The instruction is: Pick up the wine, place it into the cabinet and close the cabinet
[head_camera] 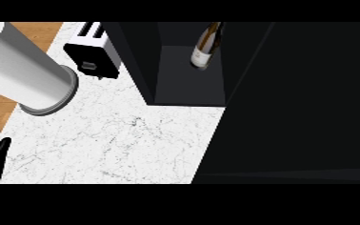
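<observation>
At the counter's (119,138) near left edge only a black sliver of the left robot hand (4,150) shows; whether it is spread I cannot tell. Farther back stand a grey cylinder (32,74) and a toaster (94,52). The wine bottle (205,47) leans to the right inside the open dark cabinet (186,83).

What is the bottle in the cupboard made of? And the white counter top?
The wine bottle looks like dark glass: smooth, with a pale paper-looking label. The counter looks like polished marble or stone: white with thin grey veins. The cabinet is plain matt black; its material is unclear.
</observation>
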